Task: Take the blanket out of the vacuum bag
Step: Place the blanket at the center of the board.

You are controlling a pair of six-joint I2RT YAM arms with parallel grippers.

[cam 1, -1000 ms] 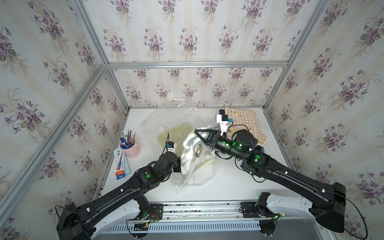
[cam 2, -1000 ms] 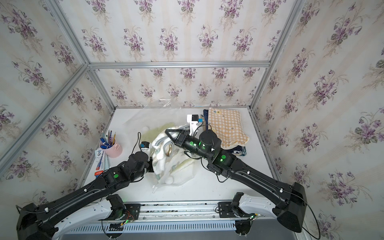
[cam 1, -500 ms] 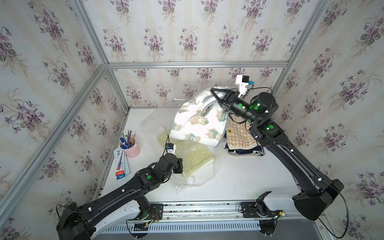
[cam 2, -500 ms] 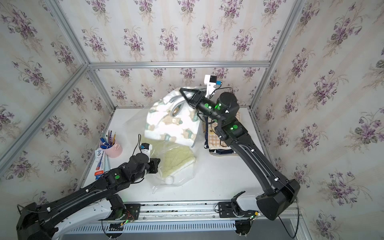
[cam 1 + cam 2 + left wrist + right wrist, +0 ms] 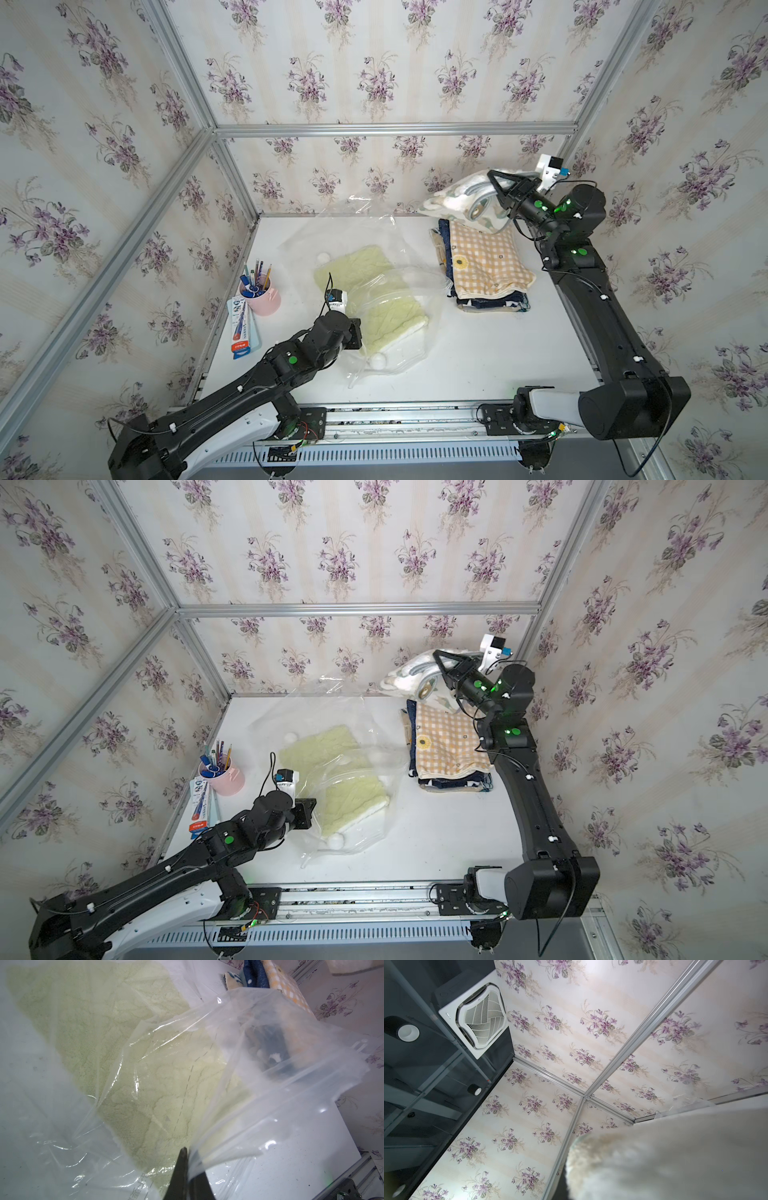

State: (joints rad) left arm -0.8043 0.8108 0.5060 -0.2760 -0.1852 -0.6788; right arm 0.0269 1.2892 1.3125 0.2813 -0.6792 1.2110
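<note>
Top views, table: the white table (image 5: pixel 478 357) is flat and bare across its front right part.
Top views, room: purple-flowered wallpaper (image 5: pixel 374 75) covers three sides, joined by aluminium frame bars (image 5: pixel 395 128).
Top views, edges: a metal rail (image 5: pixel 395 415) runs along the front edge and carries both arm bases. Free room lies between the bag and the right arm (image 5: pixel 602 316).
Top views, vacuum bag: the vacuum bag (image 5: pixel 376 232) lies crumpled mid-table, its far end rising toward the back wall, with a green blanket (image 5: pixel 374 291) inside it.
Top views, left gripper: the left gripper (image 5: pixel 358 337) sits at the bag's near left edge; its fingers are hidden here.
Top views, right gripper: the right gripper (image 5: pixel 492 176) is raised at the back right corner, fingers pressed together on a printed blanket (image 5: pixel 453 203). This blanket is out of the bag, above the far end of a stack of folded blankets (image 5: pixel 486 266); whether they touch cannot be told.
Top views, left side: a pink pen cup (image 5: pixel 262 296) and a toothpaste box (image 5: pixel 241 328) stand near the left edge, apart from the bag.
Left wrist, grip: the black fingertips (image 5: pixel 180 1172) are pinched together on a flap of the clear plastic. The green blanket lies under the film, with the stack beyond.
Right wrist, surroundings: wallpaper, frame bars and a ceiling vent (image 5: pixel 481 1018) outside the enclosure. The printed blanket's fuzzy white pile fills the near corner and hides the fingers.
</note>
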